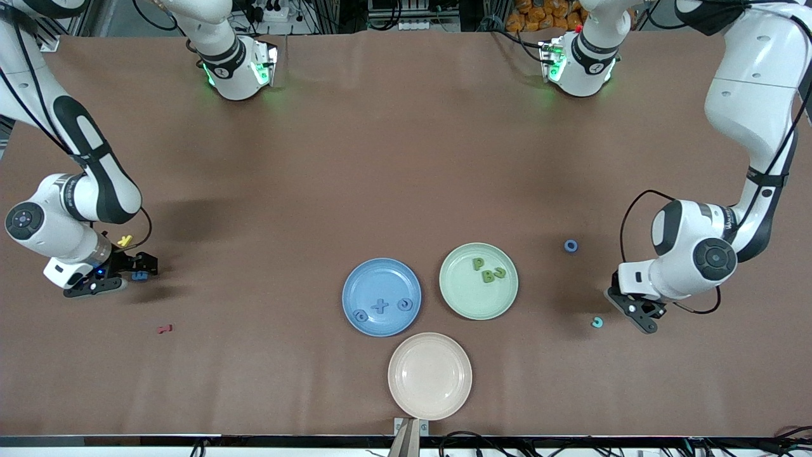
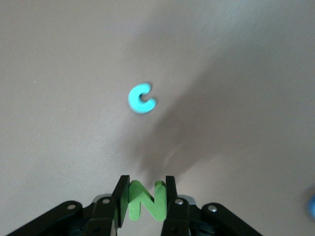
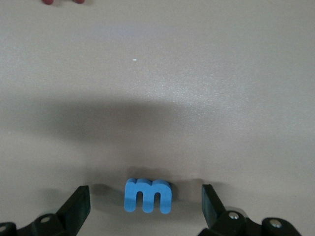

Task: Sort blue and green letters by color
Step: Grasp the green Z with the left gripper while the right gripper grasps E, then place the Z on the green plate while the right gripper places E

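You've got a brown table [image 1: 406, 158] filling the frame. Lower middle of the frame, three plates sit on it: blue plate [image 1: 355, 282], green plate [image 1: 463, 304] beside it, pink plate [image 1: 429, 376] just below both. Toward the left arm's end: a blue ring letter [image 1: 571, 245] and lower down a teal C [image 1: 597, 322]. Toward the right arm's end: a yellow letter [image 1: 125, 240], a blue letter [image 3: 147, 195] lying flat, a dark red letter [image 1: 165, 329] lowest.

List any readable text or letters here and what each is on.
"N": green N, held in left tool.
"C": teal C, on table.
"P", "B": green P, green B, on green plate.
"m": blue m, on table, inside open right tool.
Arm print: too small to read.
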You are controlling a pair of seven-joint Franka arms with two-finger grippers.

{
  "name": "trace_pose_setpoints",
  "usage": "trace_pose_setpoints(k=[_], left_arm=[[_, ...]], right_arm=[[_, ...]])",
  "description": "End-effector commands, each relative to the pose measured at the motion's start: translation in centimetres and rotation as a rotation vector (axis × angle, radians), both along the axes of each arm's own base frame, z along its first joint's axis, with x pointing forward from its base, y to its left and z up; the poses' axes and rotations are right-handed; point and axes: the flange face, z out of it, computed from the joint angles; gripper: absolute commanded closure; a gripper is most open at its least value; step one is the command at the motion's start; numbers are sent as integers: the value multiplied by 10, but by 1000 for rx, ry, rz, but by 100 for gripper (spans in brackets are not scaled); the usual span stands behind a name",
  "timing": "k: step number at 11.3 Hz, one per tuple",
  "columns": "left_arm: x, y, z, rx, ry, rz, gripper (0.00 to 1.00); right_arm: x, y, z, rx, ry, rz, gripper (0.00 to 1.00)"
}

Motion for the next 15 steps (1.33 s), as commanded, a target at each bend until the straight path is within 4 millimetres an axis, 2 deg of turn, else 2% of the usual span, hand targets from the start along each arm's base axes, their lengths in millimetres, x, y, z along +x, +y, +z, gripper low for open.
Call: trace_pose_setpoints(k=[1, 2, 3, 4, 9, 11, 13, 14, 15], left_arm=[[-11, -74, 32, -7, 21, 163, 100], [-17, -101, 34, -31, 42, 235, 100], [-23, -124, 38, -33, 54, 286, 100], [-27, -146, 42, -44, 57, 333, 100], [-57, -250, 45, -114, 107, 520, 100], [-63, -270, 43, -118, 116, 592, 100], [-62, -280, 44, -130, 118, 633, 100], [-62, -284, 43, -134, 120, 638, 94], [-61, -283, 42, -132, 118, 639, 1]], right_arm=[[2, 1, -4, 3, -3, -1, 0], [2, 1, -5, 5, -2, -2, 1], [2, 0, -5, 6, -2, -8, 25], [0, -2, -6, 7, 1, -11, 99], [2, -2, -5, 5, 1, -9, 100], [12, 3, 8, 1, -21, -6, 100], [30, 36, 21, 19, -22, -27, 100], [42, 60, 33, 33, -31, -56, 100], [55, 83, 47, 43, -33, -89, 100]])
